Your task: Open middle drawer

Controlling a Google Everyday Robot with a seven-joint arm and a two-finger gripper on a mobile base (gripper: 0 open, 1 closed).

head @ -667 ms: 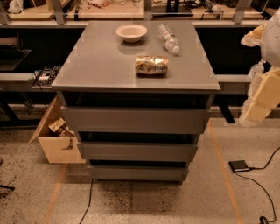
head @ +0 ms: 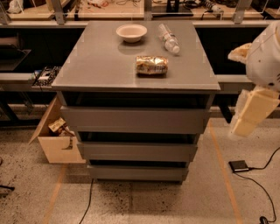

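The grey cabinet (head: pixel 100 61) stands in the middle of the camera view with three handleless drawer fronts stacked under its top. The middle drawer (head: pixel 138 151) is the wide flat grey panel between the taller top front (head: pixel 133 119) and the slim bottom front (head: pixel 138 172). It looks shut, with a dark gap above it. My gripper (head: pixel 249 116) hangs from the white arm (head: pixel 264 57) at the right edge. It is to the right of the cabinet, about level with the top drawer and apart from every drawer.
On the cabinet top lie a white bowl (head: pixel 131 32), a lying plastic bottle (head: pixel 168 38) and a snack bag (head: pixel 151 64). An open cardboard box (head: pixel 59 140) stands left of the cabinet. A small black device (head: pixel 239 166) with a cable lies on the floor at the right. Workbenches (head: pixel 113 11) run behind.
My arm and gripper have come down and a little to the left, closer to the cabinet's right side. The cabinet and the things on it have not moved.
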